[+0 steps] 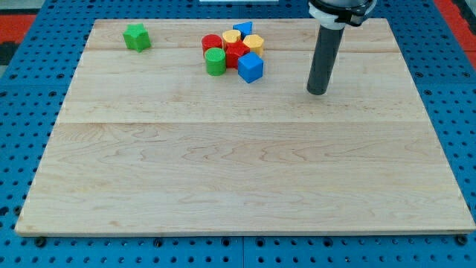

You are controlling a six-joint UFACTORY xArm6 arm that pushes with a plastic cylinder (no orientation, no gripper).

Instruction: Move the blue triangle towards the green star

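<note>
Rod end, my tip [317, 92], no fingers to open or close, rests at three o'clock of the cluster. Blue triangle [243, 29] sits at its twelve o'clock edge, green star [137, 37] well apart toward nine. Any sweep likely drags the blue cube [251, 68] or yellow block [253, 42] along.

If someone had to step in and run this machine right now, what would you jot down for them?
My tip rests on the board at the view's right of the cluster, apart from every block.
The blue triangle sits at the top of the cluster, packed against the yellow blocks and red blocks; a green cylinder and a blue cube lie at its lower edge.
The green star stands alone at the view's top left.
Done: nothing yet.
Left: free the triangle from the cluster and push it leftward to the star.
</note>
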